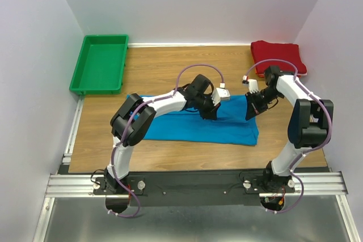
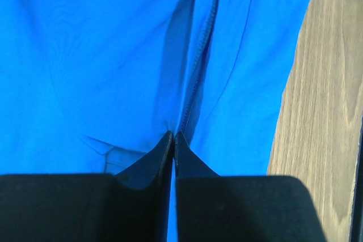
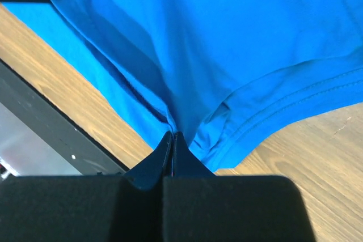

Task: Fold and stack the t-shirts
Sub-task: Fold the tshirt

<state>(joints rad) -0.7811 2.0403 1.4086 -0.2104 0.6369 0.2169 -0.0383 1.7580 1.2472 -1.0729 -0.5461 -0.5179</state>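
The bright blue t-shirt (image 1: 195,126) lies spread across the middle of the wooden table. My left gripper (image 1: 211,111) is shut on the blue t-shirt's fabric near a seam (image 2: 195,77), its fingertips (image 2: 164,148) pressed together on a pinch of cloth. My right gripper (image 1: 250,111) is shut on the blue t-shirt (image 3: 215,43) near its hemmed edge, which is lifted and bunched at the fingertips (image 3: 181,145). The dark red t-shirt (image 1: 278,58) lies folded at the back right corner.
A green plastic tray (image 1: 100,63) sits at the back left. White walls close in the table on three sides. A metal rail (image 1: 193,182) runs along the near edge by the arm bases.
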